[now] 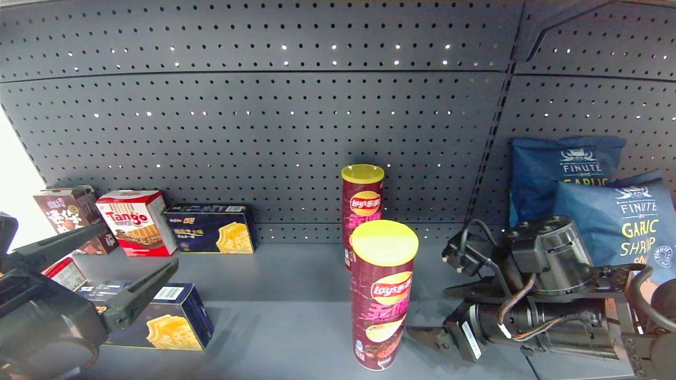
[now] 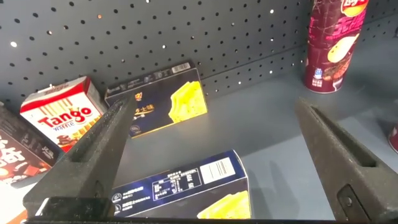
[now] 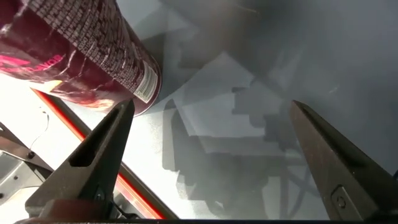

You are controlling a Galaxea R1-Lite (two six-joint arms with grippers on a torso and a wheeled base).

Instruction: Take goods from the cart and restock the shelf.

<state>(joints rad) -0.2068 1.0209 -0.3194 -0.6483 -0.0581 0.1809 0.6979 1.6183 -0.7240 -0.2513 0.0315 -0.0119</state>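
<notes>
Two chip cans upright, long axes vertical, lids up: nearer can (image 1: pixel 383 295) just beside right gripper (image 1: pixel 428 311), farther can (image 1: pixel 362 211) beyond. Both grippers spread wide, empty; left gripper (image 2: pixel 212 104) over flat blue box (image 1: pixel 169 322).

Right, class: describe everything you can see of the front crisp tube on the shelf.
The front tube is a tall dark red cylinder, seemingly cardboard, with a closed yellow lid. It stands upright on the grey shelf, directly before a matching tube. The open right gripper lies close beside it, not around it.
</notes>
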